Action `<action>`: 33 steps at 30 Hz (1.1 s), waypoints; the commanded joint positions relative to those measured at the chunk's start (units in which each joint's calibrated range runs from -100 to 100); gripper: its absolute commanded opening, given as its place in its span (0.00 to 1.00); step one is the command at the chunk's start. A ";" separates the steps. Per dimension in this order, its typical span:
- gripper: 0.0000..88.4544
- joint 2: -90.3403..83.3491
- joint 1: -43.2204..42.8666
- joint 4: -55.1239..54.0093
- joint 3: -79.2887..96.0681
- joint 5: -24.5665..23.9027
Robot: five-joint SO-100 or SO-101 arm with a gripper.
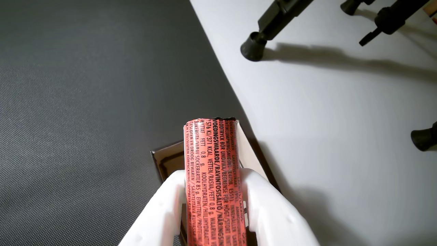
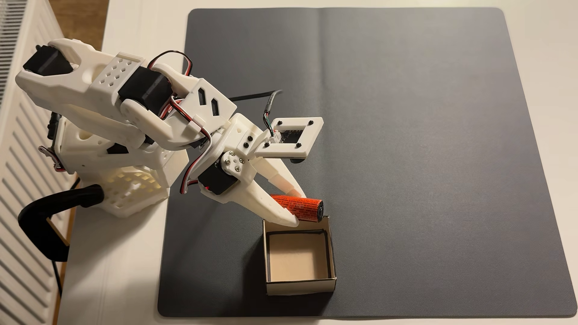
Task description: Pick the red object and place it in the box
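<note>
- In the wrist view, we see the red object [image 1: 215,181] and both white fingers [image 1: 160,208] cut off by the bottom edge.
- The box [image 1: 169,162] there is mostly hidden behind them; one brown corner and a pale wall show.
- Black tripod legs [image 1: 269,27] run off the top and right edges.
- In the fixed view, the near finger [image 2: 269,207] covers the red object's [image 2: 301,207] left end, and its print is too small to read.

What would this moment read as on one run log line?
gripper: shut on red object | position: at box far rim | box: empty | release: not yet
</note>
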 commanded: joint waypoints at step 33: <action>0.11 -0.44 -4.01 0.24 -3.04 -5.86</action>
